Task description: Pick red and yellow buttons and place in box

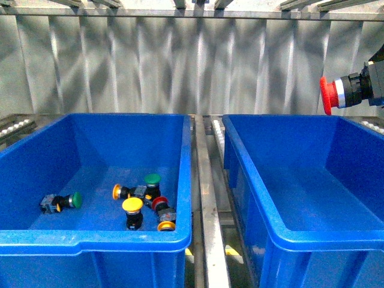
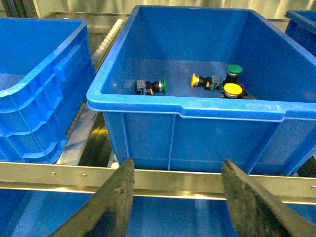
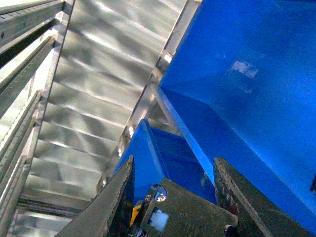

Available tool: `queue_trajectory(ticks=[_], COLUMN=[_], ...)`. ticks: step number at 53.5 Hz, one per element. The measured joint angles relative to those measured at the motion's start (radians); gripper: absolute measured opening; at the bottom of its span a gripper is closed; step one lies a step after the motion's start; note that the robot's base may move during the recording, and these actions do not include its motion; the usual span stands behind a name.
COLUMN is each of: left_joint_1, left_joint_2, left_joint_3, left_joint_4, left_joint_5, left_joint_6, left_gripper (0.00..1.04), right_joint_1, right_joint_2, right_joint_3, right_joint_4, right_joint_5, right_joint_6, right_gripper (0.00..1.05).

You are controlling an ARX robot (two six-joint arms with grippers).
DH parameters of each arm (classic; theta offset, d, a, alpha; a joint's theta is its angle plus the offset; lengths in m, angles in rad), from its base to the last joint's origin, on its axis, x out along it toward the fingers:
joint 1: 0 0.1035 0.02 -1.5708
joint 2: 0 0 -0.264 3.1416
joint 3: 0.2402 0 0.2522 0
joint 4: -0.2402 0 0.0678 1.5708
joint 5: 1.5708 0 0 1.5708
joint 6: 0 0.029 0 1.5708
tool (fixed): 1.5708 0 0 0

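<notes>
Buttons [image 1: 132,206] lie in the left bin [image 1: 96,239] in my front view and in the middle bin in my left wrist view, but only the front view shows the red button [image 1: 327,95], high by the right bin's [image 1: 318,239] far rim, its holder cut off at the edge. My right claw [image 3: 174,210] pinches its black body, marked "23" I think; my left claw [image 2: 177,195] is spread.
</notes>
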Motion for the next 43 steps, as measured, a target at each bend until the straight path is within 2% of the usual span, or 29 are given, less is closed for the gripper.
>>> queue_trajectory(ticks=[14,33,43], left_joint_1=[0.000,-0.001,-0.001], left_joint_2=[0.000,0.000,0.000], left_joint_3=[0.000,0.000,0.000], left_joint_4=[0.000,0.000,0.000], left_joint_5=[0.000,-0.003,-0.001], left_joint_6=[0.000,0.002,0.002], left_gripper=[0.98,0.97,0.97], right_joint_1=[0.003,-0.015,-0.071], right_joint_2=[-0.008,-0.034,-0.048], right_joint_3=[-0.009,-0.036,-0.045], right_joint_4=[0.000,0.000,0.000], right_joint_5=[0.010,-0.005,-0.011], right_joint_6=[-0.023,-0.003,-0.009], right_gripper=[0.40,0.40,0.40])
